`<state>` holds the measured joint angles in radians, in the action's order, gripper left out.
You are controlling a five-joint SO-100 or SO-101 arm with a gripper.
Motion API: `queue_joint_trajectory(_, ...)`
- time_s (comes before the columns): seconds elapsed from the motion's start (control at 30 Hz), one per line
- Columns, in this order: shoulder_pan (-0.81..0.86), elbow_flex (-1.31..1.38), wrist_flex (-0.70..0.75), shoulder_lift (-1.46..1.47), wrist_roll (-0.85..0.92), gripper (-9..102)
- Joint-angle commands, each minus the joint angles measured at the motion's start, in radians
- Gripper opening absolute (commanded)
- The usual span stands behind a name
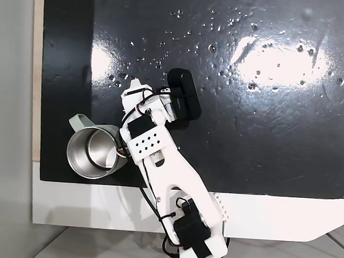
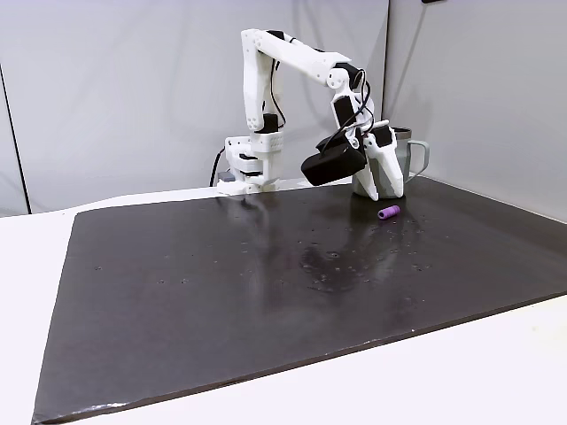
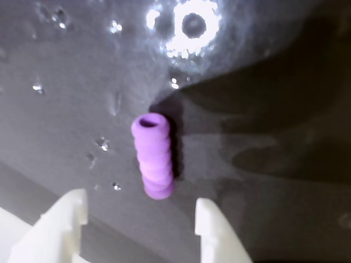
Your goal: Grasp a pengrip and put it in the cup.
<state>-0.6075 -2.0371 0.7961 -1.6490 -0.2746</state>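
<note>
In a fixed view from above, the white arm [image 1: 174, 188] reaches from the lower middle of the frame up toward the centre left, over a shiny black mat [image 1: 267, 124] that covers most of the worktop [image 1: 283, 222]. The cup [image 1: 93, 153] stands at the left of the frame, just beside the arm, near the mat's lower edge; its steel inside faces the camera and its green handle points to the upper left. The hand [image 1: 133, 94] sits above the cup in the frame, and the arm's parts cover its fingertips here.

In a fixed view from the side, the arm rises from its base at the back of the mat and bends down to the right of centre. The hand [image 2: 383, 188] points down at the mat, its tip just above the surface. The pengrip [image 2: 388, 212] lies on the mat just in front of the hand, apart from it. The cup [image 2: 409, 158] stands right behind the hand, handle to the right.

In the wrist view, the pengrip [image 3: 154, 155] lies in the middle of the frame on the wet-looking mat, its open end toward the top. The two white fingertips [image 3: 211, 224] of the hand [image 3: 140, 216] stand at the lower edge, spread wide on either side of the pengrip's near end, not touching it. The hand is released and grasps nothing.
</note>
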Motion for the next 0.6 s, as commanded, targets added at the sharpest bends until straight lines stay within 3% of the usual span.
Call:
queue_joint_trajectory(0.0,-0.006,0.078,0.014,0.012,-0.032,26)
queue_joint_trajectory(0.57,0.018,0.238,0.058,0.229,-0.069,26)
